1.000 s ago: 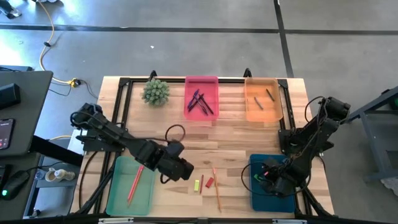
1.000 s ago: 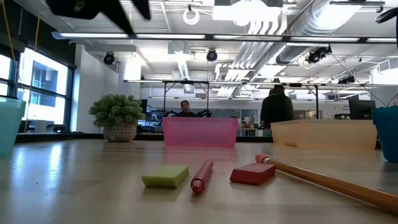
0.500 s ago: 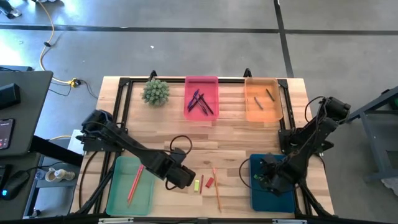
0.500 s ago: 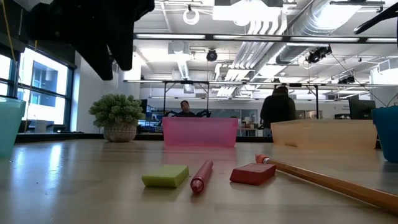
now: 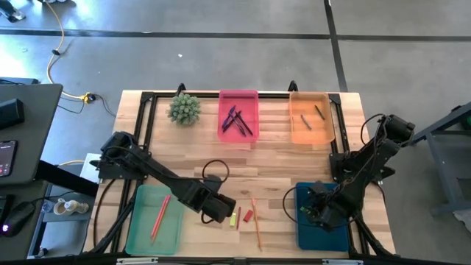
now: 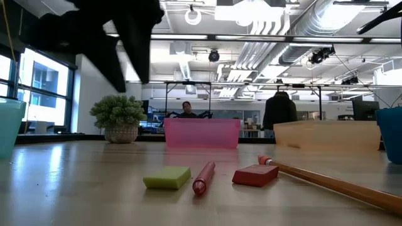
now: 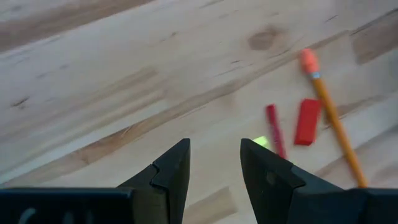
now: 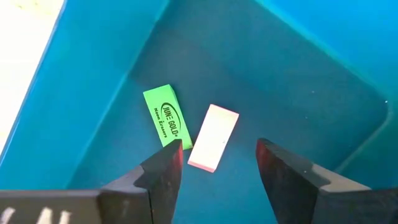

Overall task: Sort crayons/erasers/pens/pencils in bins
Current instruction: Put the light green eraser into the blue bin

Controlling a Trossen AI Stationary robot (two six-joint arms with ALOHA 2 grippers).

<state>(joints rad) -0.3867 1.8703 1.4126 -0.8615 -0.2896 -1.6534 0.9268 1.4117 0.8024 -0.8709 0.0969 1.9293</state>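
My left gripper (image 5: 221, 212) (image 7: 214, 163) hangs open just above the table. It is to the left of a yellow-green eraser (image 5: 233, 218) (image 6: 167, 177), a short red stick (image 5: 238, 216) (image 7: 275, 129), a red eraser (image 5: 248, 216) (image 7: 306, 121) and a long orange pencil (image 5: 256, 224) (image 6: 326, 182), all lying flat on the wood. My right gripper (image 5: 322, 210) (image 8: 217, 168) stands open over the dark blue bin (image 5: 327, 235). A green eraser (image 8: 166, 118) and a pink eraser (image 8: 214, 137) lie on that bin's floor, clear of the fingers.
The pale green bin (image 5: 140, 228) at the near left holds a pink pencil (image 5: 160, 216). At the far edge, the pink bin (image 5: 238, 99) holds dark pens and the orange bin (image 5: 310, 99) holds short dark crayons. A potted plant (image 5: 184, 108) stands at the far left. A person shows in the room behind.
My left gripper has come down, closing in on the yellow-green eraser. The things on the table have kept still.
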